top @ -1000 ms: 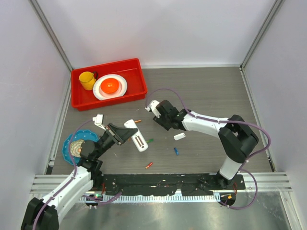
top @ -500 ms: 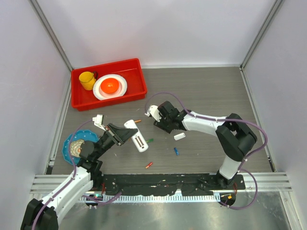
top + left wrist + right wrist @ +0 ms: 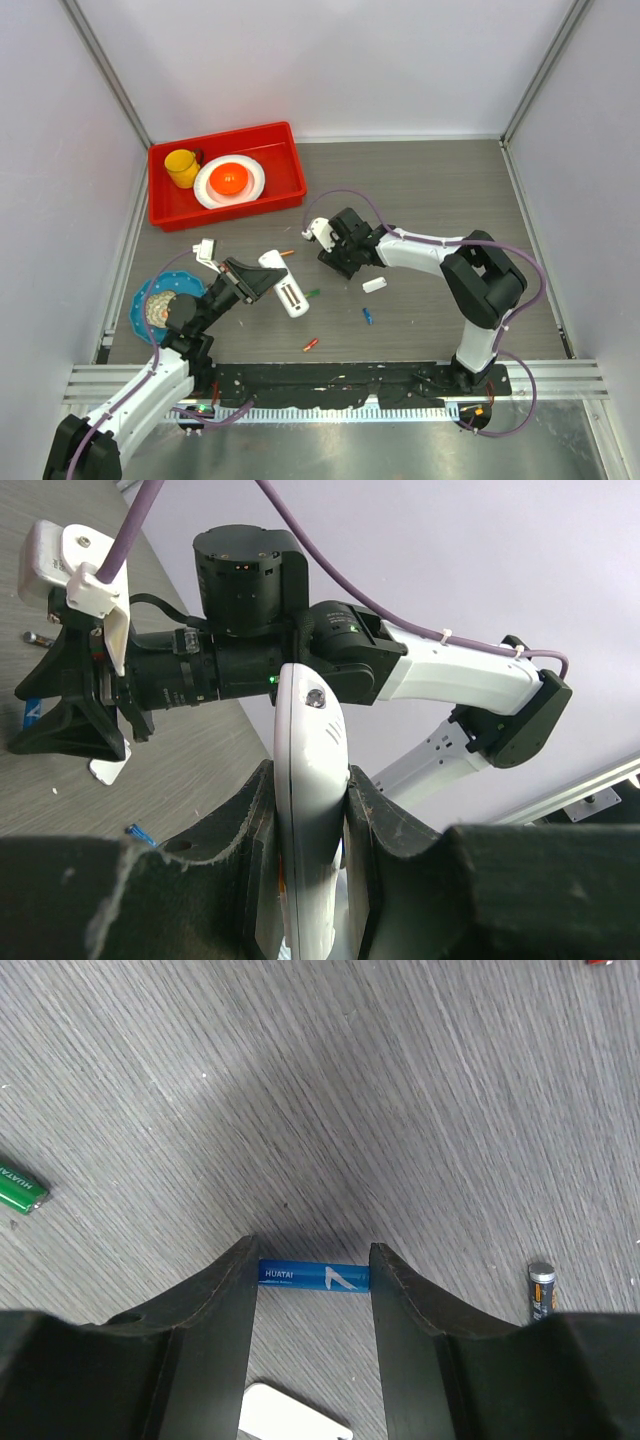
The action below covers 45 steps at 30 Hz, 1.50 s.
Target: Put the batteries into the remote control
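Left gripper [image 3: 310, 880] clamped on the remote control [image 3: 310, 810], white handset standing on edge between the dark padded fingers [image 3: 395, 825], its far end pointing up and away. Beyond it the right arm [image 3: 300, 640] reaches over the grey table [image 3: 60, 800]. A blue battery [image 3: 140, 833] lies on the table near the fingers.

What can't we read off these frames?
- Remote control: left wrist view, lower end hidden between the left gripper fingers; display not visible.
- Blue battery: right wrist view, spans the right gripper gap; contact unclear.
- Dark battery: lower end hidden behind the finger.
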Each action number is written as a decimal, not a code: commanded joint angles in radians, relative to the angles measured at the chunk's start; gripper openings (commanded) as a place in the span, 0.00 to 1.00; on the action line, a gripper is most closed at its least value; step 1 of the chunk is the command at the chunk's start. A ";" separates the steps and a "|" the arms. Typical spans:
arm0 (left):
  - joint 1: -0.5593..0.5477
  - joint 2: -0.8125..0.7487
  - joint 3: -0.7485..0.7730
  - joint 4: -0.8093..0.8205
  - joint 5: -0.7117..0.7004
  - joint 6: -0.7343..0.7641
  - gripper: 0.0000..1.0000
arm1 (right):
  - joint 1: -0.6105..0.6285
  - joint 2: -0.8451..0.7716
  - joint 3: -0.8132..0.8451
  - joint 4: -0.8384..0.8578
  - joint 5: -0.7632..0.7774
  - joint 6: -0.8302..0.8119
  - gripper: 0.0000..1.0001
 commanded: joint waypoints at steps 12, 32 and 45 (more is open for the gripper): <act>-0.005 -0.009 -0.080 0.034 -0.011 0.015 0.00 | -0.004 0.020 0.019 -0.024 0.010 0.020 0.68; -0.006 -0.014 -0.087 0.016 -0.036 0.021 0.00 | -0.136 -0.236 0.033 0.155 0.261 0.988 0.90; -0.008 0.003 -0.096 -0.006 -0.065 0.016 0.00 | 0.065 -0.095 0.105 -0.194 0.662 1.488 0.66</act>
